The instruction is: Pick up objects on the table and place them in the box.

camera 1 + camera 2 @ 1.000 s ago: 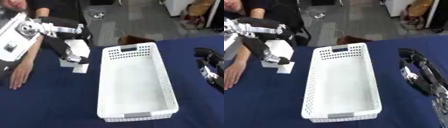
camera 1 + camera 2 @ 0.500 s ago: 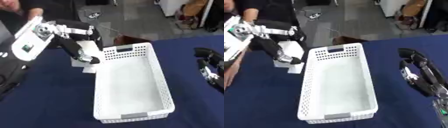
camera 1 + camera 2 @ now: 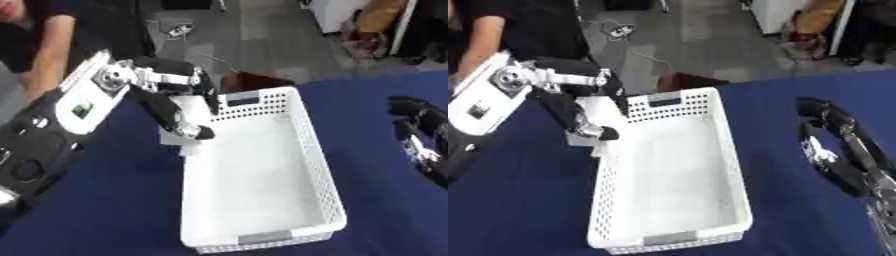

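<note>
We carry a white rectangular block [image 3: 185, 122], clasped in our left hand [image 3: 179, 117], over the white perforated plastic basket's [image 3: 319, 172] left rim for dropping in, right hand [image 3: 833, 145] idle, fingers relaxed.

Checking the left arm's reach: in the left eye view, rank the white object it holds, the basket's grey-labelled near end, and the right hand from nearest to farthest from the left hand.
1. White object: in the left hand, at the basket's left rim.
2. Grey-labelled near end of the basket: bottom centre.
3. Right hand: far right edge.
</note>
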`<action>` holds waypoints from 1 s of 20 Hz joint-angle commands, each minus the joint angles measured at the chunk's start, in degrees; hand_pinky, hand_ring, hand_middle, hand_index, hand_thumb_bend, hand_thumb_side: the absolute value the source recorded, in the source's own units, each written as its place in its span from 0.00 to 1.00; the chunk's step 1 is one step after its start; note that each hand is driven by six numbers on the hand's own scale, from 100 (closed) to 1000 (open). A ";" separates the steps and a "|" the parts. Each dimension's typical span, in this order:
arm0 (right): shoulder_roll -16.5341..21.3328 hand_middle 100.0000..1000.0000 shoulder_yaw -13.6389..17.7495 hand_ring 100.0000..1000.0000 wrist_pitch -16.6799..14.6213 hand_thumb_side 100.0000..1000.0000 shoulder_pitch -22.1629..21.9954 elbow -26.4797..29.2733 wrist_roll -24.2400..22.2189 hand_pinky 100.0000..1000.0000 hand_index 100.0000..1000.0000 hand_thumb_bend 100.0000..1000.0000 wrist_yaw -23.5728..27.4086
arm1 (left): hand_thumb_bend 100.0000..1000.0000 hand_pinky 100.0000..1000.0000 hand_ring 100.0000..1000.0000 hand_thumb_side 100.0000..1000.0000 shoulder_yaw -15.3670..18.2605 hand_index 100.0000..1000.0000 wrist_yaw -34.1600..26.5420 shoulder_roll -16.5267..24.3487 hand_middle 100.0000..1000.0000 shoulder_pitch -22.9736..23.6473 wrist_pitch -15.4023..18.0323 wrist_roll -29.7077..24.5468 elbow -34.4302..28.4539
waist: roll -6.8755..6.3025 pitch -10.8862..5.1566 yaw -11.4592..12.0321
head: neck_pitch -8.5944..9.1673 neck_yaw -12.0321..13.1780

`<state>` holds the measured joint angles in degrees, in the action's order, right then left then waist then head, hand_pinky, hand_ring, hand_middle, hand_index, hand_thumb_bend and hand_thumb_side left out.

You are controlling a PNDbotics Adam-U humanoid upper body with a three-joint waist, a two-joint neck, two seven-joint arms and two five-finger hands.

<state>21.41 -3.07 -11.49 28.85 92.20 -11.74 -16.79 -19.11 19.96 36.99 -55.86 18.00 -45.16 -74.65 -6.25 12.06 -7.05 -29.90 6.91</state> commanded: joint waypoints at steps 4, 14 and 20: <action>-0.08 0.88 0.04 0.83 -0.11 0.72 1.81 1.34 -0.20 0.78 0.88 0.00 0.46 | 0.05 0.00 0.00 0.17 1.72 0.26 4.63 -2.06 0.04 -0.91 2.14 1.21 1.56 | 0.88 -0.02 -0.80 | 2.03 1.32; -0.94 0.88 -0.15 0.83 -0.17 0.72 2.95 1.58 -0.37 0.78 0.88 0.00 0.82 | 0.04 0.00 0.00 0.17 2.84 0.26 11.71 -7.11 0.04 -0.95 3.87 4.90 4.58 | 1.92 1.32 -2.45 | 4.47 2.87; -1.28 0.88 -0.23 0.83 -0.21 0.72 3.47 1.68 -0.43 0.78 0.88 0.00 0.96 | 0.07 0.00 0.00 0.19 3.44 0.28 14.81 -8.85 0.06 -0.84 4.68 7.63 5.37 | 2.33 1.86 -3.37 | 5.38 3.46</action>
<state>19.91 -3.48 -11.60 31.21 92.85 -12.10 -16.13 -16.66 34.02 27.74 -55.75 22.52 -38.18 -68.84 -4.26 14.84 -10.44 -25.39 9.76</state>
